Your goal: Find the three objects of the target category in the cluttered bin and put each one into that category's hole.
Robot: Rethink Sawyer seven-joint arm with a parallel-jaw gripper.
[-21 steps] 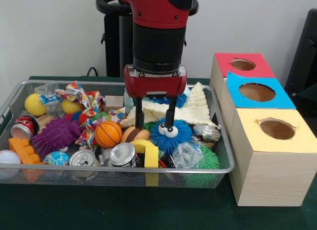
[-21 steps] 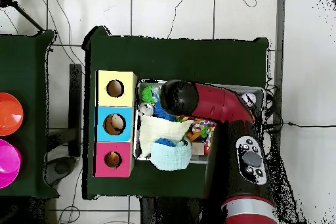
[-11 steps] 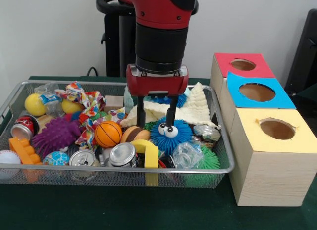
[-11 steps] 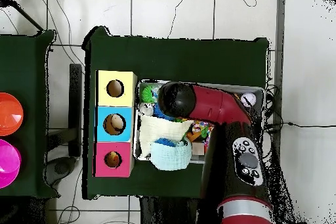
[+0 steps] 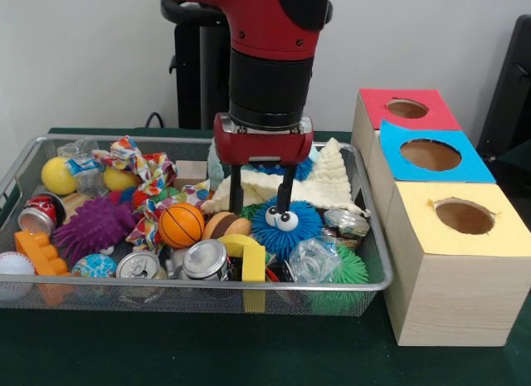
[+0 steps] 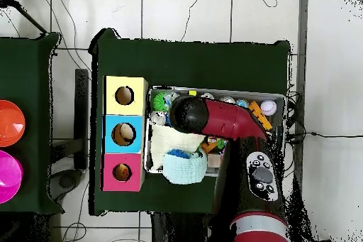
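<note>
1. Between the earlier frames and now, the gripper (image 5: 262,206) has shifted slightly sideways over the bin and sits a little lower; in the overhead view the arm's (image 6: 220,118) forearm has swung toward the bin's far wall.
2. Fingers (image 5: 235,195): two dark fingers hang straight down, set moderately apart, with nothing between them. One fingertip is just above the googly eyes of the blue spiky toy (image 5: 286,224); whether it touches cannot be told.
3. Task objects: the target category is not shown. Candidate items lie in the wire bin (image 5: 365,280): blue spiky toy at centre, purple spiky ball (image 5: 91,227) toward the other end, green spiky ball (image 5: 347,270) by the front corner nearest the boxes.
4. Surrounding contents: small basketball (image 5: 180,225), silver can (image 5: 204,260), second can (image 5: 137,266), red can (image 5: 36,212), yellow ball (image 5: 58,176), orange block (image 5: 37,255), white ball (image 5: 15,266), patterned ribbon (image 5: 141,174), cream cloth (image 5: 328,183) at the rear.
5. Hole boxes beside the bin on the green counter (image 5: 207,353): red box (image 5: 406,109), blue box (image 5: 430,155), yellow box (image 5: 465,216), each with one round hole on top.
6. View differences: the front view shows the fingers and most bin contents; the overhead view hides the fingers under the arm, shows an object inside the blue box's hole (image 6: 124,134), and a light blue cloth (image 6: 186,167) at the bin's edge.
</note>
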